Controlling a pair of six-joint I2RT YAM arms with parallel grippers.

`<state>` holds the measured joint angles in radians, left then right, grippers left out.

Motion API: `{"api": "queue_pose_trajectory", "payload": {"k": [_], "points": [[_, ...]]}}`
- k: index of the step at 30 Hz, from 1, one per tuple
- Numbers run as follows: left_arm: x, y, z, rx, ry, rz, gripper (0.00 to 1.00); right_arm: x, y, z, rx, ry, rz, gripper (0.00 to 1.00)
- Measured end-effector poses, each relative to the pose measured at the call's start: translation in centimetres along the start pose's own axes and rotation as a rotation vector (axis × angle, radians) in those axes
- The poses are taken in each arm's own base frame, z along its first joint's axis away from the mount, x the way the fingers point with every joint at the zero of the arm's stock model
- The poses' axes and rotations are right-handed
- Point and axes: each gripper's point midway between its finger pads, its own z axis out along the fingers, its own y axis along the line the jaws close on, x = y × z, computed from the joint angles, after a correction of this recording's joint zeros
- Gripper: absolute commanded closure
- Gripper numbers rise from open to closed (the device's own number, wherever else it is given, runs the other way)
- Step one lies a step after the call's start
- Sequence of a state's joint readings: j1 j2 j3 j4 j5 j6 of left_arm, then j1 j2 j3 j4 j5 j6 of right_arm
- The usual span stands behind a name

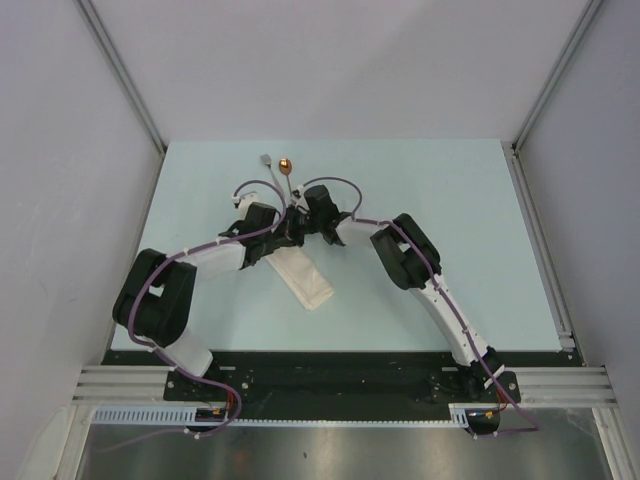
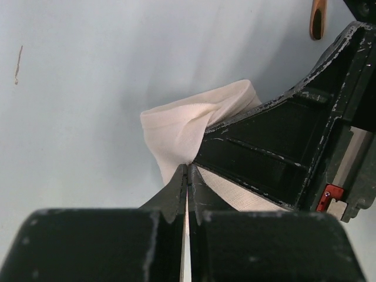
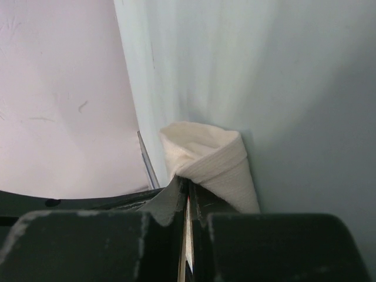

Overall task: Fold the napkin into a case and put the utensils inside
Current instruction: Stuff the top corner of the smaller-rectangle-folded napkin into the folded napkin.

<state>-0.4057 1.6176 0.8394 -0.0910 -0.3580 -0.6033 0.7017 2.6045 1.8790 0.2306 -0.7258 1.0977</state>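
The napkin (image 1: 307, 280) lies folded into a narrow cream strip, the case, running from the grippers toward the near edge of the table. Its far end is lifted and bunched open (image 2: 194, 126) (image 3: 211, 155). My left gripper (image 1: 282, 236) (image 2: 188, 169) is shut on one cloth edge there. My right gripper (image 1: 300, 226) (image 3: 188, 183) is shut on the edge right beside it, and its black body fills the right of the left wrist view. Just beyond the grippers lie the silver fork (image 1: 268, 160) and the copper-bowled spoon (image 1: 285, 165) (image 2: 318, 17).
The pale blue table (image 1: 450, 220) is bounded by grey walls on the left, back and right, with a metal rail (image 1: 540, 240) along its right side. The arm bases sit on the black strip (image 1: 340, 375) at the near edge.
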Motion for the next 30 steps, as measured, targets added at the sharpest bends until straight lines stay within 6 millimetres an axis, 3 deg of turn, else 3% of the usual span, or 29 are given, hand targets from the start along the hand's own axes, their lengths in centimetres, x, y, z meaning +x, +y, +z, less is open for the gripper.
{"api": "queue_pose_trajectory", "payload": {"k": [6, 9, 15, 19, 26, 30], "points": [[0.3, 0.2, 0.6, 0.0, 0.023, -0.006, 1.0, -0.4, -0.5, -1.2, -0.004, -0.01, -0.025, 0.92], [0.3, 0.3, 0.8, 0.001, 0.027, -0.011, 1.0, -0.4, -0.7, -3.0, 0.014, 0.001, -0.019, 0.89], [0.4, 0.1, 0.8, 0.017, 0.035, -0.016, 1.0, -2.2, -0.1, -7.4, 0.046, -0.021, -0.045, 0.88], [0.4, 0.0, 0.8, 0.028, 0.039, -0.018, 1.0, -2.2, 0.7, -8.9, 0.042, -0.029, -0.072, 0.89], [0.2, -0.5, 1.2, 0.039, 0.05, -0.022, 1.0, 2.0, 0.5, -6.3, 0.032, 0.062, -0.092, 0.9], [0.1, -0.5, 1.6, 0.032, 0.057, -0.023, 1.0, 6.2, -1.7, -4.8, 0.061, 0.143, -0.082, 0.9]]}}
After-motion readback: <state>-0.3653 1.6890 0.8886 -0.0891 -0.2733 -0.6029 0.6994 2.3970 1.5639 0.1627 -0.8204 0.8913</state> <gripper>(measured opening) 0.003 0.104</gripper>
